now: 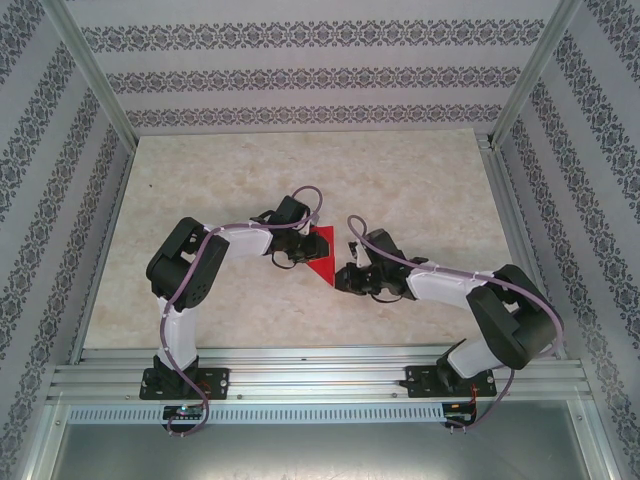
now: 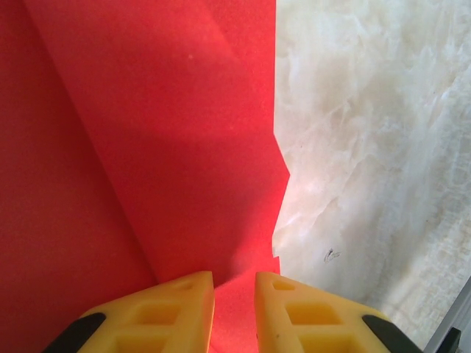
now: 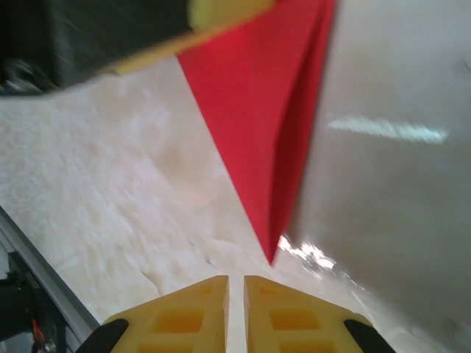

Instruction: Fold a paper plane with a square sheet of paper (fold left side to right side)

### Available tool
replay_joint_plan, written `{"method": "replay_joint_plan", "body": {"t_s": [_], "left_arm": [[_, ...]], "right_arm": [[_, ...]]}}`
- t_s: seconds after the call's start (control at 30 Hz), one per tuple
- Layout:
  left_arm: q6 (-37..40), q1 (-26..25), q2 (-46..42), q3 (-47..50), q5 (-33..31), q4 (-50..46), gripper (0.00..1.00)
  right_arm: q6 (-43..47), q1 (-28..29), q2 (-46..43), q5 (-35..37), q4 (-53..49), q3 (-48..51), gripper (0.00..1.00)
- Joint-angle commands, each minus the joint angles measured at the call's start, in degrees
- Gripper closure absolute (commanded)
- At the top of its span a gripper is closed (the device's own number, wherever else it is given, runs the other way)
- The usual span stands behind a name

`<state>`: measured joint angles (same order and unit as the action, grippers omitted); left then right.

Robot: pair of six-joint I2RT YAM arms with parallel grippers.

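Sitting near the middle of the pale marbled surface [image 1: 400, 180], between the two arms: bright red folded paper sheet [image 1: 321, 258]. It forms a pointed triangle, wide end far, tip near. From the overhead view it looks flat on the surface.

Left tool [image 1: 298, 250] is at the paper's left edge, touching or overlapping it as seen from overhead. In the left wrist view the tool [image 2: 234, 301] is right over the paper [image 2: 147, 147]. Its yellow fingers [image 2: 176, 312] stand a narrow gap apart, with red showing in the gap. Can't tell whether it pinches the sheet or just presses on it. Diagonal creases run across the paper here. Its right edge is straight with a small step partway along, and there is bare surface [image 2: 368, 147] to the right of it.

Right tool [image 1: 347, 276] is just beside the paper's near-right edge. In the right wrist view the tool [image 3: 235, 294] has its yellow fingers [image 3: 294, 316] closed to a thin slit, nothing between them. The paper [image 3: 257, 110] tip points at them, just ahead, not touching. A fold line runs down to the tip, and a darker strip along one side looks like a second layer. The left tool's yellow finger [image 3: 221, 18] overlaps the paper's wide end. This view is blurred, so contact there is unclear. Surface [image 3: 110, 184] shows on both sides of the paper.
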<state>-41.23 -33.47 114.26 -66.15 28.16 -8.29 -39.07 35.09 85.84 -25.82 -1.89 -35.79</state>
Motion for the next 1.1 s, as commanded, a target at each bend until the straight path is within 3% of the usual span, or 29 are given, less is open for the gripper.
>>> {"method": "replay_joint_plan", "body": {"t_s": [0.0,0.3,0.7,0.9,1.07], "left_arm": [[0.7,-0.8,2.4,0.8,-2.2,-1.2,0.75],[0.8,-0.8,2.3,0.3,-2.1,-1.5,0.75],[5.4,1.2,0.9,-5.3,-4.2,-8.4,0.73],[7.0,1.7,-5.1,-5.5,-3.3,-8.0,0.71],[7.2,1.4,-12.3,-0.2,-1.8,-5.3,0.72]], "right_arm": [[1.3,-0.3,4.4,1.9,1.9,-3.7,0.87],[2.8,-0.6,12.7,5.7,1.4,-6.5,0.87],[1.2,0.5,13.2,6.7,-4.9,1.3,0.92],[0.7,0.4,14.7,6.5,-5.2,1.8,0.95],[0.9,0.4,15.4,6.5,-6.0,0.8,0.95]]}}
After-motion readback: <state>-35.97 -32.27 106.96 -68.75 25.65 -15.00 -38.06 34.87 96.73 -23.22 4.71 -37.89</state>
